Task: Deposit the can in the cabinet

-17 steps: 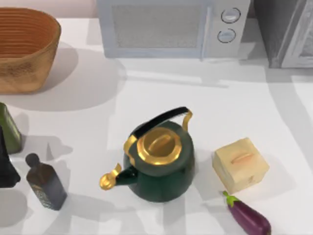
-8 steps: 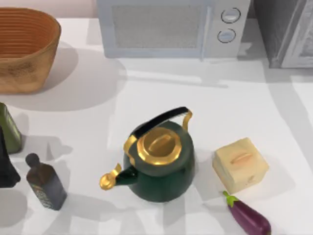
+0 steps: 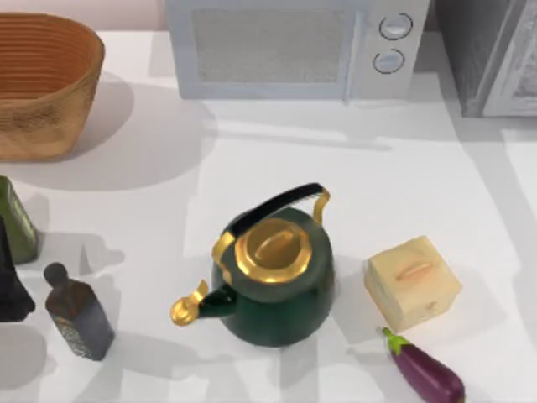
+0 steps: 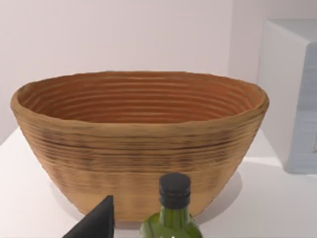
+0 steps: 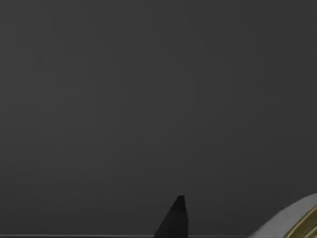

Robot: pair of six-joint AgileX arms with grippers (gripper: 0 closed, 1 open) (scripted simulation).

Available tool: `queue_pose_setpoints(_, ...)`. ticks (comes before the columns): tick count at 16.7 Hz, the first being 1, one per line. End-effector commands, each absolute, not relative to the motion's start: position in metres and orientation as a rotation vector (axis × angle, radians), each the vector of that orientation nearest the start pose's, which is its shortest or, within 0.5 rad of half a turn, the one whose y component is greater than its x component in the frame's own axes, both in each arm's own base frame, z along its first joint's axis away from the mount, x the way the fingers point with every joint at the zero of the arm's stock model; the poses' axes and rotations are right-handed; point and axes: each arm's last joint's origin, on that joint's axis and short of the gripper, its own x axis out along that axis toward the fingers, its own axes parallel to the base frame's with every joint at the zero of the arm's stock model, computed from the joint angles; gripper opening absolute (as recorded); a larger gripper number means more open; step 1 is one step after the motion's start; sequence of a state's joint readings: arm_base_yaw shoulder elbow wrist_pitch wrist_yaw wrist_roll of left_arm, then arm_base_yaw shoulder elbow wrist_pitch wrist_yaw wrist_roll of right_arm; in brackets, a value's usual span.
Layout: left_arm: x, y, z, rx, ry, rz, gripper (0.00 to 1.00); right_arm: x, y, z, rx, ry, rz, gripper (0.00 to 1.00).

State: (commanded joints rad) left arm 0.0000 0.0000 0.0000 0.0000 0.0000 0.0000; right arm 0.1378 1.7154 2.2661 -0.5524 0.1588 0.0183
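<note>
1. We are working toward the cabinet (image 3: 491, 59), which is standing at the far right corner of the table (image 3: 403, 185), just right of the microwave (image 3: 294, 46).
2. The right wrist view is dark, so we are unable to tell where the can is, or whether the right hand is spread, pressed together or pinching it.
3. We are judging that the deposit is under way. To do it well, we are advising that the can go well inside the cabinet and stand upright on its floor before the right hand lets go, and that the hand then back straight out, clear of the pale door panel.
4. The left arm (image 3: 8, 290) is waiting at the table's left edge beside the green bottle (image 4: 171, 223), with the left hand (image 4: 94, 224) facing the basket (image 4: 138, 148); its state we cannot tell.
</note>
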Motion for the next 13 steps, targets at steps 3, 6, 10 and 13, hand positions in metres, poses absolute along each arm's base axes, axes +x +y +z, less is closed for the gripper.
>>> queue_pose_setpoints(3,0.106,-0.001,0.16,0.0,0.0,0.0,1.0,0.365,0.049,0.541,0.003,0.0,-0.003,0.0)
queue_pose_setpoints(6,0.106,-0.001,0.16,0.0,0.0,0.0,1.0,0.388,0.047,0.537,0.003,0.0,-0.003,0.0)
queue_pose_setpoints(10,0.106,-0.001,0.16,0.0,0.0,0.0,1.0,0.405,0.045,0.531,0.004,0.0,-0.003,0.0)
queue_pose_setpoints(13,0.106,-0.001,0.16,0.0,0.0,0.0,1.0,0.406,0.045,0.53,0.004,0.0,-0.003,0.0)
